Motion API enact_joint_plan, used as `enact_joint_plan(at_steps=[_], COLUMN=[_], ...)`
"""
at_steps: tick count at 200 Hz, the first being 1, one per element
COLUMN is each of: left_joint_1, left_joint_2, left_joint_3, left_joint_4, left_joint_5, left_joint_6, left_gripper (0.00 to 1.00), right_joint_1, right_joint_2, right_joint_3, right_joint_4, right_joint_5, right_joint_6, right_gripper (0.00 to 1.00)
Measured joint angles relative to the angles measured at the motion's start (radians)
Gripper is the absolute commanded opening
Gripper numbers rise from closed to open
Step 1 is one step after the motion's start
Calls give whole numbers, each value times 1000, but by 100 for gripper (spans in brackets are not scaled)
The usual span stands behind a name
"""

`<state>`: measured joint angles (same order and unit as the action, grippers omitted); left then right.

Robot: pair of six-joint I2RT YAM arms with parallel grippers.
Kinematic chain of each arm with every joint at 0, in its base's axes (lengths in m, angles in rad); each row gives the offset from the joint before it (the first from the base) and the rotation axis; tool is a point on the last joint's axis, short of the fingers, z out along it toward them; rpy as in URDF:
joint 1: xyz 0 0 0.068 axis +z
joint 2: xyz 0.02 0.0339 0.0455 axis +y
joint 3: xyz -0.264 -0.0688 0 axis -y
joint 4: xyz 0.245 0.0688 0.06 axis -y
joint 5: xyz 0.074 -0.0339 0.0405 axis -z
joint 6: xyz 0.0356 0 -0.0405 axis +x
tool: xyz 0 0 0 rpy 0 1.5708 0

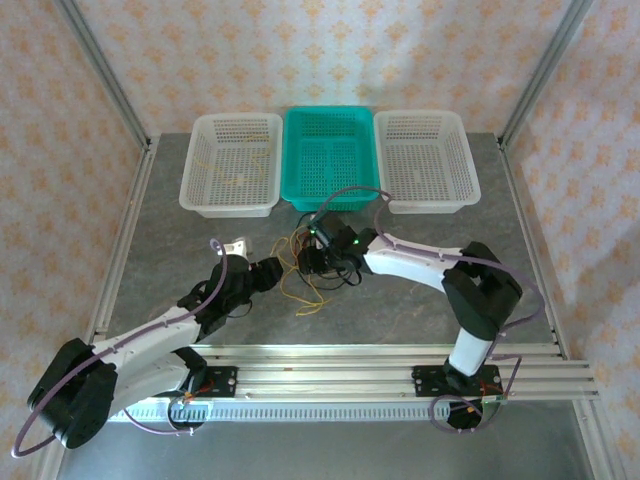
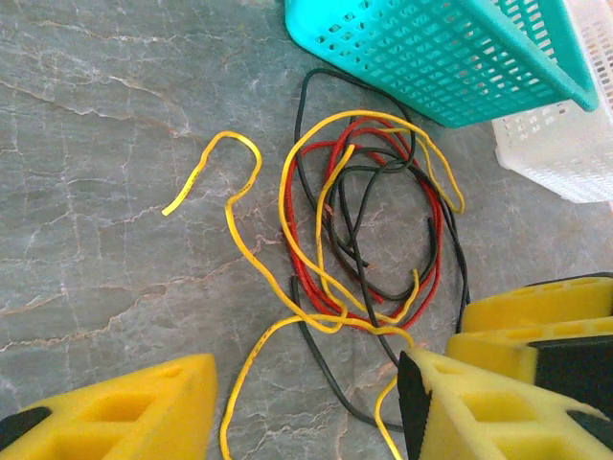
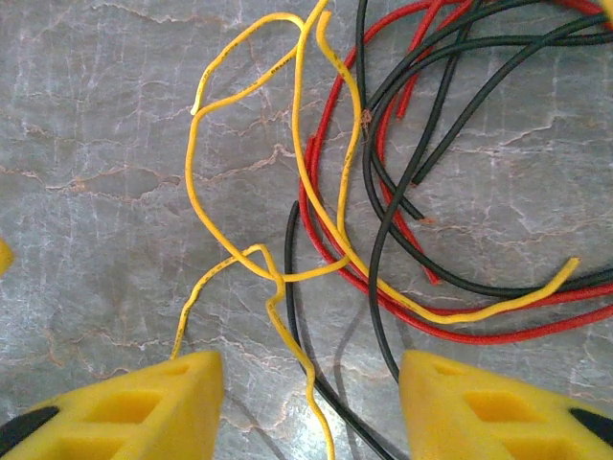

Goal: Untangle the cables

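The cables [image 1: 308, 296] lie in one tangle on the grey table in front of the teal basket. Yellow [image 2: 310, 278], red [image 2: 438, 240] and black [image 2: 310, 339] loops cross one another. My left gripper [image 1: 276, 270] comes at the tangle's left side; its jaws [image 2: 306, 412] stand open over a yellow and a black strand. Over the tangle hovers my right gripper [image 1: 325, 252], open [image 3: 311, 402], with a kinked yellow strand [image 3: 287, 316] and a black one [image 3: 372, 259] between its fingers, untouched. Red wire [image 3: 469, 337] curves off to the right.
Three baskets stand in a row at the back: a white one [image 1: 232, 190] holding a thin yellow wire, the teal one [image 1: 330, 190] and another white one [image 1: 428, 190]. The two grippers are close together.
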<state>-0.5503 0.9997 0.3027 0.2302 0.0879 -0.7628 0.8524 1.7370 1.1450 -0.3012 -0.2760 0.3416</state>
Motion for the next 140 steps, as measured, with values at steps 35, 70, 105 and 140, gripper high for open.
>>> enact_joint_plan(at_steps=[35,70,105,140], left_joint_1=[0,0,0,0], left_joint_2=[19,40,44,44], left_joint_3=[0,0,0,0], left_joint_4=[26,30,39,43], left_joint_5=[0,1,5,8], left_joint_6=[0,0,0,0], left_gripper=[53,53,53,53], right_joint_1=[3,13,16,16], right_joint_2=[26,52,103,123], right_joint_3=[11,39,68,89], right_joint_4=[-11,-21,-24,-29], right_joint_5=[-44,-65,-61,-50], right_joint_6=[-6,-12,-14,-14], right_gripper=[47,45,43,38])
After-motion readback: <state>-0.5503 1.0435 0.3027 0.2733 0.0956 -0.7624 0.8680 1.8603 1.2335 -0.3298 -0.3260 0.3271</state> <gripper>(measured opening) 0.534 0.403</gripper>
